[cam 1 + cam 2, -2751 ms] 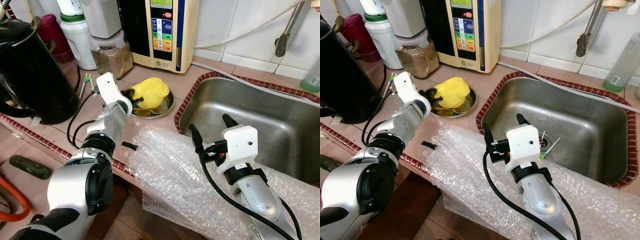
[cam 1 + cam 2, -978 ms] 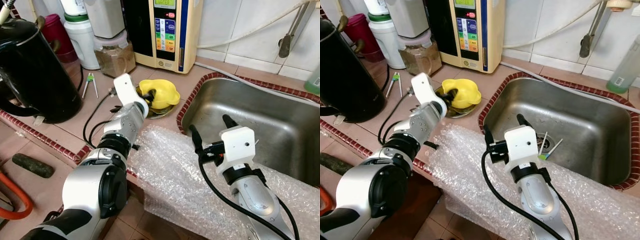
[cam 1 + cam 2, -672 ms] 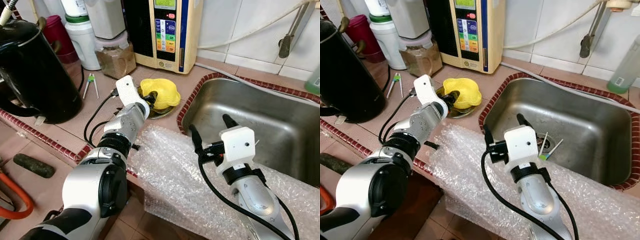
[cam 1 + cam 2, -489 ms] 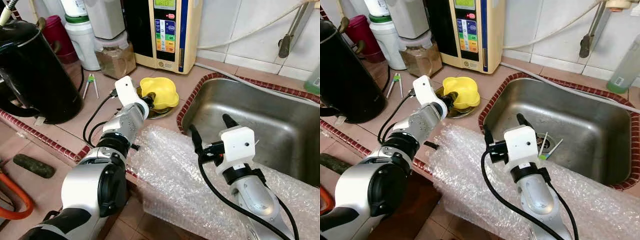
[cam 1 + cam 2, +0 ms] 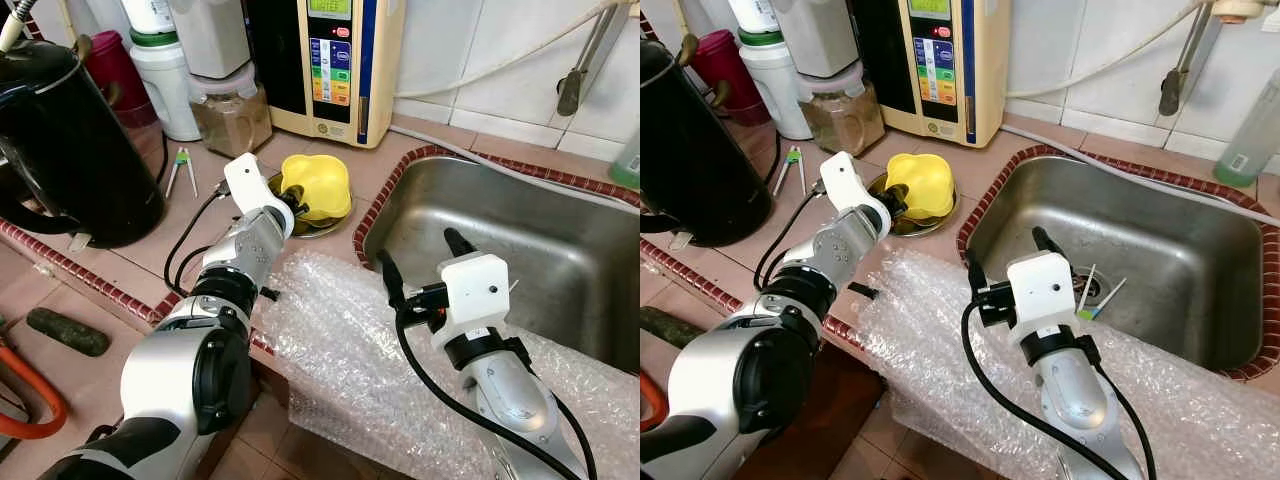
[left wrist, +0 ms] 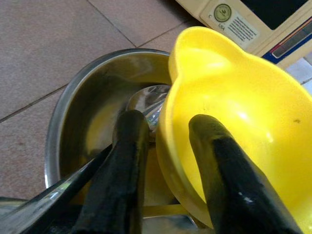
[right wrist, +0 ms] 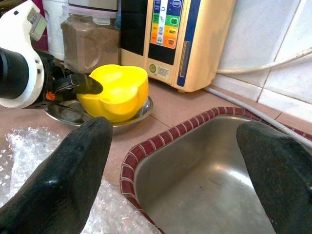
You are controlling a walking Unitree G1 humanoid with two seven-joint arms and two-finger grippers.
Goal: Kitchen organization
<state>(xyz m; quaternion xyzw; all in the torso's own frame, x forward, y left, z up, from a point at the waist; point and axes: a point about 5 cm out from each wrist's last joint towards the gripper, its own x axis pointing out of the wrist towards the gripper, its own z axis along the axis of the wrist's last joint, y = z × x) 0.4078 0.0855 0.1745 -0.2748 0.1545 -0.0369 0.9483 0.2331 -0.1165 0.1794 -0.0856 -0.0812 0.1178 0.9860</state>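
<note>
Yellow bowl (image 5: 316,186) sat tilted in steel dish (image 5: 325,221) on counter, left of sink (image 5: 560,250). We had left gripper (image 6: 165,146) open around near rim, one finger inside, one outside. Right gripper (image 7: 180,161) spread, empty, over sink edge, farther off.

On the tiled tabletop (image 5: 970,155), the left claw's open fingers straddle the rim of a yellow bowl (image 5: 923,185) tilted in a steel dish (image 5: 932,217), while the right claw (image 5: 1005,262) hangs with fingers spread over bubble wrap (image 5: 940,340) at the sink (image 5: 1160,250) edge.
</note>
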